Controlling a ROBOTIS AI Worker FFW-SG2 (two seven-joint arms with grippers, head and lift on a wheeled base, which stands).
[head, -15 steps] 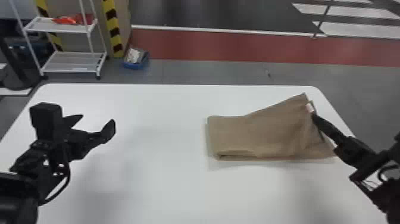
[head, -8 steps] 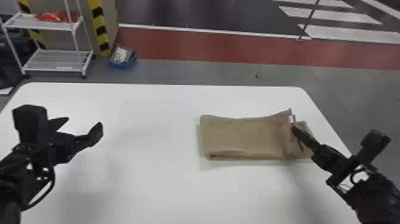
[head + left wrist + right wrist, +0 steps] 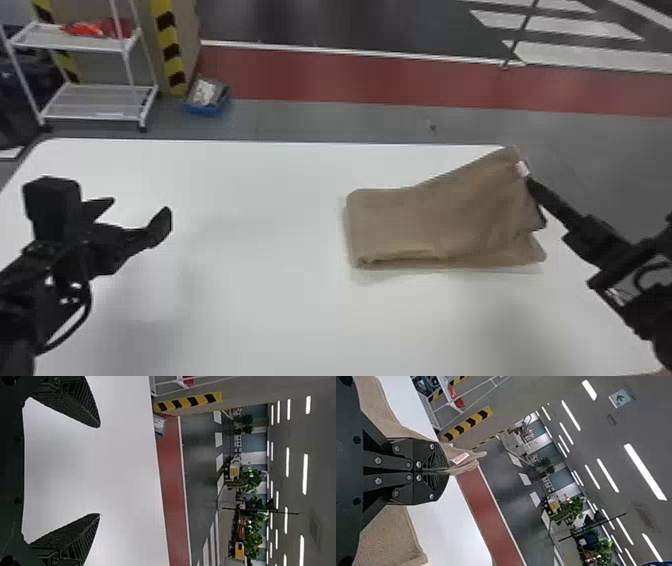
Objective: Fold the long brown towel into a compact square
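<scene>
I record 2 claws over 1 white table (image 3: 240, 310). My right claw (image 3: 531, 184) is narrow: its 2 black fingers close on a raised part of the brown towel (image 3: 430, 225). In the right wrist view, a gathered bit of cloth projects past the fingertips of my right claw (image 3: 448, 470), with a white label (image 3: 460, 458) with reddish marking on it just beside those tips.

From the right claw, the towel slopes down leftward to the tabletop. Its left part lies low there, and I note stacked folded layers along the near edge. A loose corner spreads on the near side of the same claw.

My left claw (image 3: 141, 211) is wide, its 2 fingers well apart above the table's left part. The towel is well to the right of it.

On the floor beyond the left claw I log 1 white rack (image 3: 97, 102), 1 yellow-and-black striped post (image 3: 171, 47) and 1 blue bin (image 3: 207, 107).
</scene>
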